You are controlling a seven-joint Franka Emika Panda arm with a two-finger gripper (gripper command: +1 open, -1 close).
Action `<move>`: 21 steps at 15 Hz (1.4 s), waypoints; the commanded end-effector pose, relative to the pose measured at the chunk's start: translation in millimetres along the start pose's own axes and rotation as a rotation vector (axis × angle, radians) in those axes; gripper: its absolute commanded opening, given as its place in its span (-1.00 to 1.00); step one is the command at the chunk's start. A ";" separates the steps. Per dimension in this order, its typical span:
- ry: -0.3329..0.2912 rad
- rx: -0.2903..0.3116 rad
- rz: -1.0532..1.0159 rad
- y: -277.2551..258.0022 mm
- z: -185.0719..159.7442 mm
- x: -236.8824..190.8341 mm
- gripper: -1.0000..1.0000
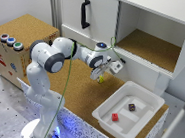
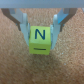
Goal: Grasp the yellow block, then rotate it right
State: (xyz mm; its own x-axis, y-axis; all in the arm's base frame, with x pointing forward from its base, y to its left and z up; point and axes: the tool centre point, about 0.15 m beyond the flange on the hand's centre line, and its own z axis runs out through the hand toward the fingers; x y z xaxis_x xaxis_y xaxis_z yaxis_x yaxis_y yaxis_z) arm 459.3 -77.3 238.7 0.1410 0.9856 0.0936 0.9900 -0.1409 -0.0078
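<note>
The yellow block (image 2: 40, 39) is a bright yellow cube with a dark "N" on the face toward the wrist camera. It sits between my two fingers (image 2: 23, 24), which press on its sides, and it is well clear of the cork surface. In the exterior view my gripper (image 1: 101, 76) hangs over the middle of the cork tabletop with the yellow block (image 1: 101, 79) showing as a small yellow spot at the fingertips.
A white tray (image 1: 126, 115) at the exterior view's lower right holds a small red block (image 1: 115, 117) and a dark brownish block (image 1: 131, 107). An open white cabinet (image 1: 146, 46) stands behind. A cork box with coloured buttons (image 1: 11, 40) stands at the left.
</note>
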 end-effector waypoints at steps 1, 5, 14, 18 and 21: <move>0.078 0.001 0.195 -18.2 -44.8 0.4 -1.00; 0.048 -0.075 0.281 -6.8 -51.3 -8.1 -1.00; -0.017 -0.036 0.666 -17.5 -38.3 7.3 -1.00; -0.034 -0.028 0.853 -18.5 -22.6 14.7 -1.00; 0.006 -0.015 1.027 -21.3 -12.6 5.5 -1.00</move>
State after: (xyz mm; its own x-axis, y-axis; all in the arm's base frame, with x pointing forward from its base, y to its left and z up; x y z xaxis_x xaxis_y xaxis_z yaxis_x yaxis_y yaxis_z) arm 452.5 -66.8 269.8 0.8239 0.5653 0.0397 0.5665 -0.8195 -0.0865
